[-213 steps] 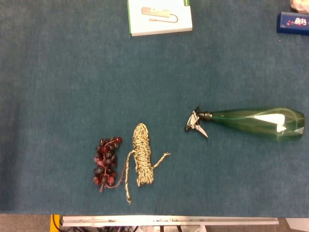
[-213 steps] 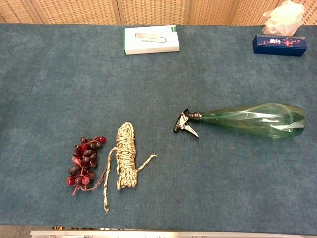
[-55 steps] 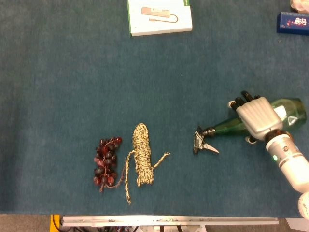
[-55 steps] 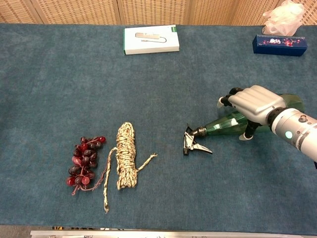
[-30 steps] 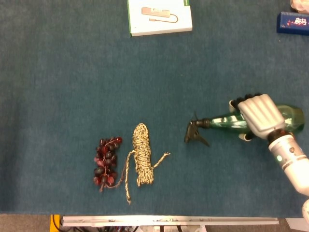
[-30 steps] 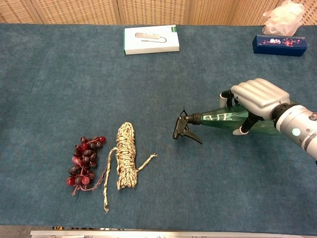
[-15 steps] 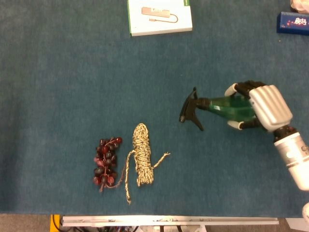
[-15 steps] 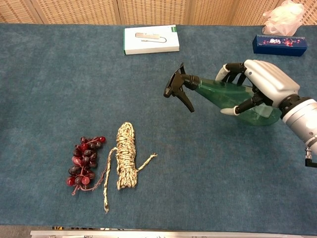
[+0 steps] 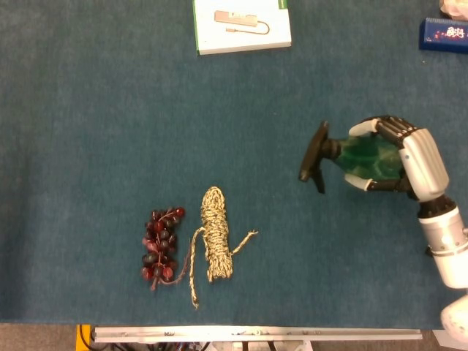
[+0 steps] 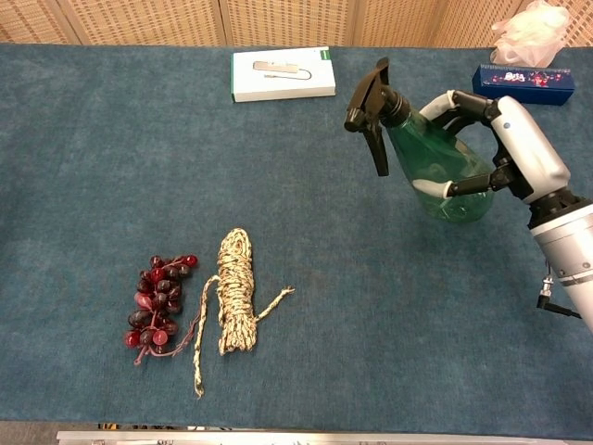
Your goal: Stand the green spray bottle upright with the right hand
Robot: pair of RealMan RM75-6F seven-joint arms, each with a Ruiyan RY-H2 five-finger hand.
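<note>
The green spray bottle (image 10: 435, 162) (image 9: 369, 159) is held tilted at the right of the table, leaning well to the left, its black trigger head (image 10: 370, 108) (image 9: 316, 157) on top. My right hand (image 10: 505, 148) (image 9: 409, 162) grips the bottle's body from the right side, fingers wrapped around it. In the chest view the bottle's base sits at or just above the blue cloth; contact cannot be told. My left hand is not in either view.
A bunch of dark red grapes (image 10: 157, 301) and a coil of rope (image 10: 233, 297) lie at the front left. A white box (image 10: 283, 73) lies at the back middle. A dark blue box (image 10: 523, 83) and a crumpled plastic bag (image 10: 531, 28) sit at the back right.
My right hand has swung the bottle from a low slant to a steeper one, still well short of upright, the trigger head rising and moving right. The base has come down toward the cloth.
</note>
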